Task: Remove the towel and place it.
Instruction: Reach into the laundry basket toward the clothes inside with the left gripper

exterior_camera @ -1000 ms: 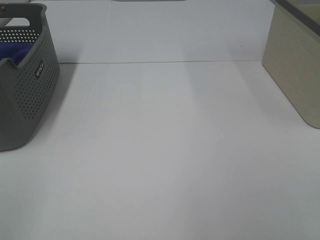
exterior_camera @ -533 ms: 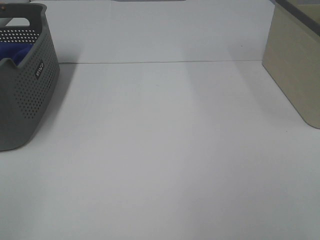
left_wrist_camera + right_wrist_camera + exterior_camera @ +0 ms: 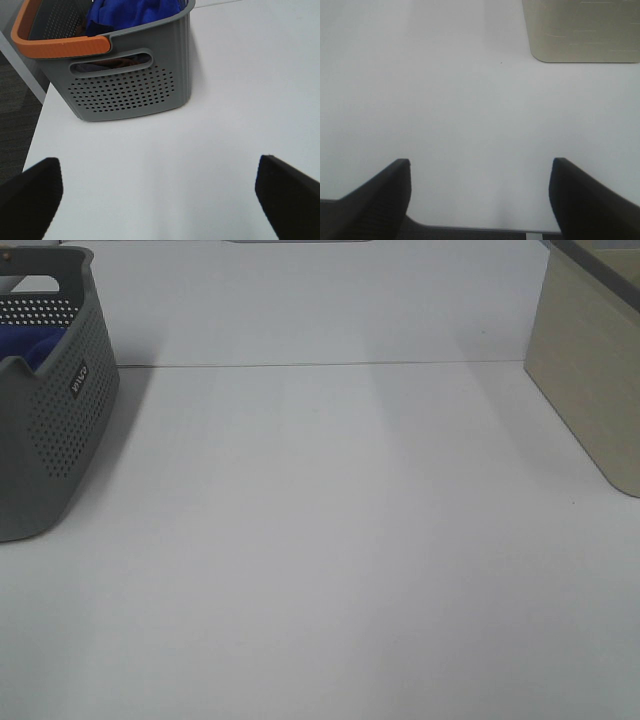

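Observation:
The blue towel lies bunched inside a grey perforated basket with an orange handle. From the high camera the basket stands at the table's left edge, with a patch of towel showing over its rim. My left gripper is open and hovers over bare table a short way from the basket's end wall. My right gripper is open too, above the table's near edge, with nothing between its fingers. Neither arm shows in the high view.
A beige box stands at the right side of the white table; its base corner shows in the right wrist view. Dark floor lies beyond the table's edge beside the basket.

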